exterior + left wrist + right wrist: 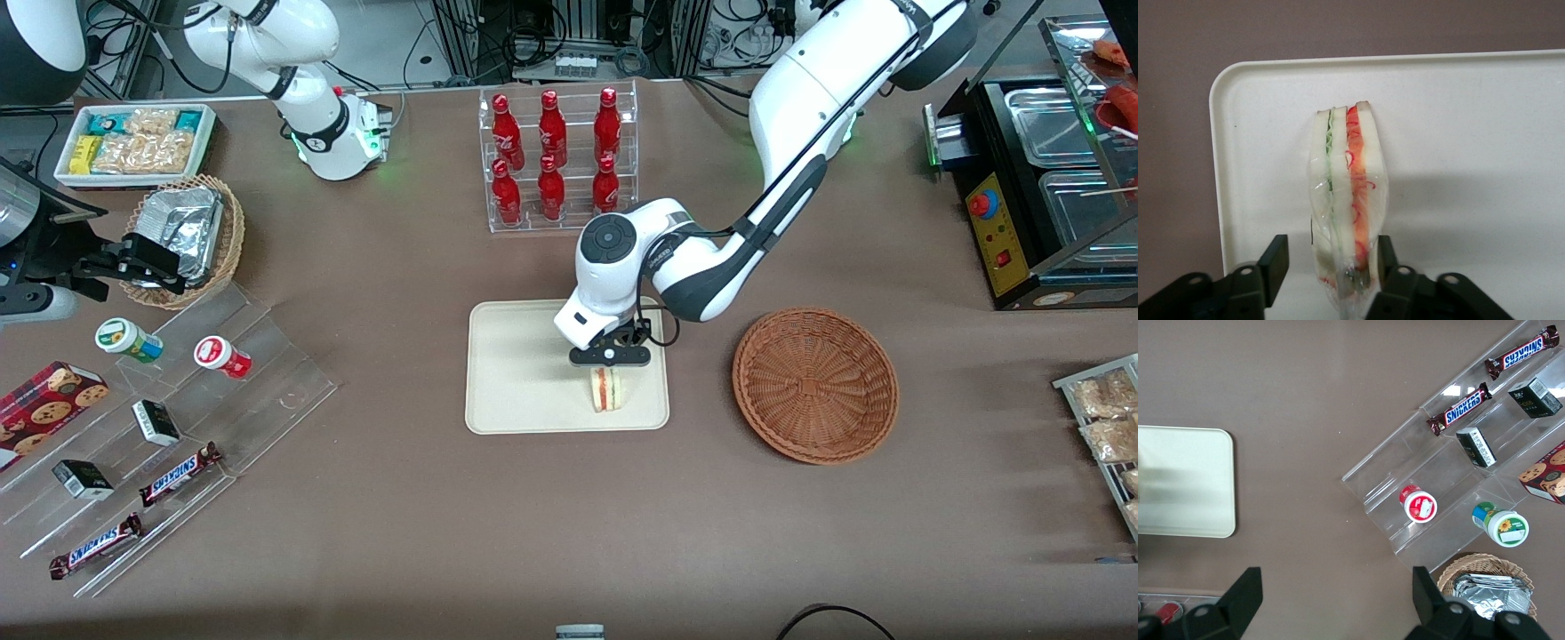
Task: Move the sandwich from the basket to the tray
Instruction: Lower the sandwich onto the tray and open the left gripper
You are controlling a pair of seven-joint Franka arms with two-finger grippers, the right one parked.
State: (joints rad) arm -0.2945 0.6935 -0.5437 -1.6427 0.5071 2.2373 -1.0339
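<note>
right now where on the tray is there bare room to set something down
Most of the tray is bare, from its parked-arm-end rim to the sandwich. The crowded spot is the corner toward the basket, where the sandwich stands on edge with the pincer open around it. The basket is also bare.

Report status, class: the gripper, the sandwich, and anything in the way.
Gripper open over the tray, one finger clear of the wrap. Sandwich standing on edge on the tray. Basket empty. Nothing in the way.
</note>
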